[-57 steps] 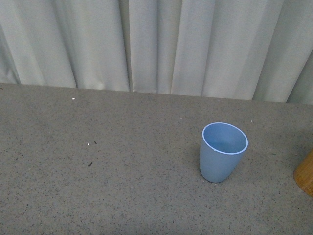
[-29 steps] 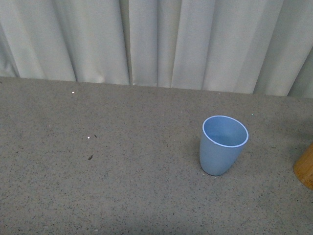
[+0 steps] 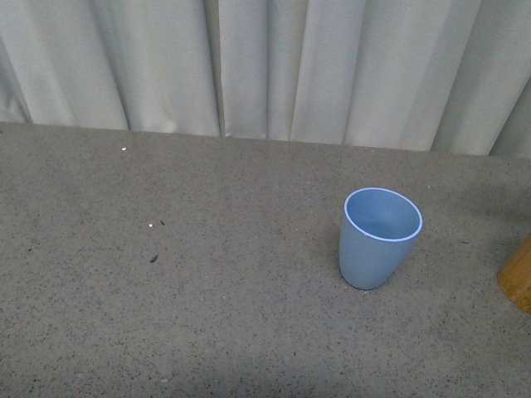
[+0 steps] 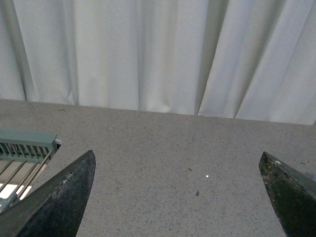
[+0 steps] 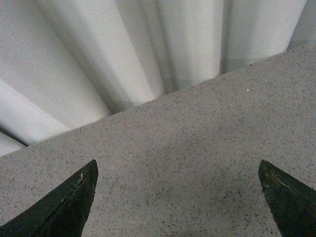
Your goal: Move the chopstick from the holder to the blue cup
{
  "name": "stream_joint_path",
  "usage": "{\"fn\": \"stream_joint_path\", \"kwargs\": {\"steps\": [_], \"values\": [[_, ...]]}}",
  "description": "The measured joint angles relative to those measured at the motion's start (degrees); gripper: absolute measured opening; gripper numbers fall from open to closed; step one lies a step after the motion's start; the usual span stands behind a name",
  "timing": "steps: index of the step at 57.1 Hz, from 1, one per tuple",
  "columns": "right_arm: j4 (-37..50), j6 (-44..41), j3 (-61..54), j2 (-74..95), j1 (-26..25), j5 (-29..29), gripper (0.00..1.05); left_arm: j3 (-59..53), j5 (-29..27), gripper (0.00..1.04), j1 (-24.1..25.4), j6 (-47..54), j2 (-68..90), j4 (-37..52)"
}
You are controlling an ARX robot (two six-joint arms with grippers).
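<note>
The light blue cup stands upright and empty on the grey speckled table, right of centre in the front view. Only a tan-orange sliver of the holder shows at the right edge of that view. The chopstick is out of view. Neither arm appears in the front view. My left gripper is open above bare tabletop, nothing between its dark fingers. My right gripper is open too, with its fingers spread wide over empty table near the curtain.
A white pleated curtain hangs along the table's far edge in every view. A pale green slatted rack lies beside the left gripper in the left wrist view. Small dark specks dot the table left of the cup.
The front view has shifted: the cup and table edge sit slightly higher in the picture than a second ago, and a little less of the holder shows.
</note>
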Motion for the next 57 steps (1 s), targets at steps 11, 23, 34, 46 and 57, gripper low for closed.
{"fn": "stream_joint_path", "kwargs": {"steps": [11,23,34,46,57], "values": [[0.85,0.0,-0.22,0.81,0.59,0.31,0.95,0.0,0.0,0.98,0.0,0.0,0.0,0.0],[2.8,-0.24,-1.84,2.23,0.83,1.31,0.82,0.0,0.0,0.98,0.02,0.0,0.0,0.0],[3.43,-0.46,-2.93,2.95,0.85,1.44,0.53,0.0,0.0,0.98,0.02,0.0,0.0,0.0],[3.76,-0.63,-2.99,2.97,0.85,0.61,0.19,0.0,0.0,0.98,0.0,0.0,0.0,0.0],[3.28,-1.07,-2.99,2.49,0.7,0.07,0.12,0.0,0.0,0.98,0.0,0.0,0.0,0.0]]}}
